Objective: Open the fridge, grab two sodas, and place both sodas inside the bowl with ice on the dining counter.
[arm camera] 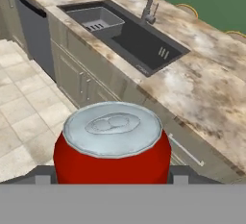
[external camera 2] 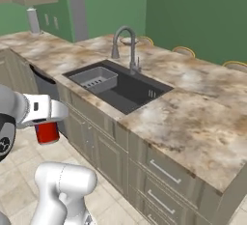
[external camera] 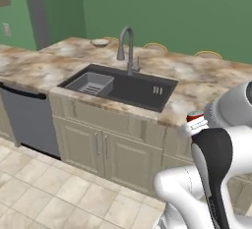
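Note:
A short red soda can with a silver top [arm camera: 111, 146] sits between my gripper's [arm camera: 111, 172] fingers, which are shut on its sides. The held can [external camera 2: 48, 132] hangs over the tiled floor, in front of the cabinets and short of the dining counter [external camera 2: 193, 103]. From the left the can [external camera: 195, 117] peeks out beside my wrist at the counter's front edge [external camera: 206, 78]. The tan bowl [external camera: 100, 42] stands at the counter's far side, left of the faucet. The fridge is out of view.
A dark inset sink [external camera: 123, 86] with a grey basket [external camera: 91, 83] and a tall faucet [external camera: 127, 46] is set in the counter. A dark dishwasher front [external camera: 27, 120] stands left of the cabinets. Yellow chair backs [external camera: 155, 46] rise behind the counter.

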Tool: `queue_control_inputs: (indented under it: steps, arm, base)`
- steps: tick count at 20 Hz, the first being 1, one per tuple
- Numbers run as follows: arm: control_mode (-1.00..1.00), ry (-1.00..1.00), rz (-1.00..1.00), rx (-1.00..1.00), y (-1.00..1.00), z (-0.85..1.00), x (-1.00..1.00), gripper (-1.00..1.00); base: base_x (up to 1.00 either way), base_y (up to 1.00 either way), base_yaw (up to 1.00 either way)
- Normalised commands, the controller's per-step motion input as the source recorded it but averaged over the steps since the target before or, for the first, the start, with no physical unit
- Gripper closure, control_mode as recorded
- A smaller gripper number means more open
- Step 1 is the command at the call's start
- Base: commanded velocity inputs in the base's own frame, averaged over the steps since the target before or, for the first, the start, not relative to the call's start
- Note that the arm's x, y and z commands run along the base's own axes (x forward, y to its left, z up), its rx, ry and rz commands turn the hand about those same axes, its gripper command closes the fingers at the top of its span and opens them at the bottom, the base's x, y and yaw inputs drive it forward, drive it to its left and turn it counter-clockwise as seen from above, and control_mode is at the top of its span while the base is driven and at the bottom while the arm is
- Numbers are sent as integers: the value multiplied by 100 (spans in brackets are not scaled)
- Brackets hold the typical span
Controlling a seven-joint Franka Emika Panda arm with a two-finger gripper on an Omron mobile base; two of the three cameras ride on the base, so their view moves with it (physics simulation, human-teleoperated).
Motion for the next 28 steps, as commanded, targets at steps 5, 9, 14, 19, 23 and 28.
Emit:
queue_control_inputs:
  steps: [5, 9, 14, 19, 23, 28]
  arm:
    - [100, 0, 0, 0, 0, 0, 0, 100]
    - [100, 0, 0, 0, 0, 0, 0, 100]
    - [100, 0, 0, 0, 0, 0, 0, 100]
    - [100, 0, 0, 0, 0, 0, 0, 100]
    - [100, 0, 0, 0, 0, 0, 0, 100]
    - [100, 0, 0, 0, 0, 0, 0, 100]
  base:
    - [-66, -100, -21]
    - [-30, -100, -18]
    - [8, -100, -10]
    - [35, -100, -3]
    - [54, -100, 0]
    - [57, -100, 0]
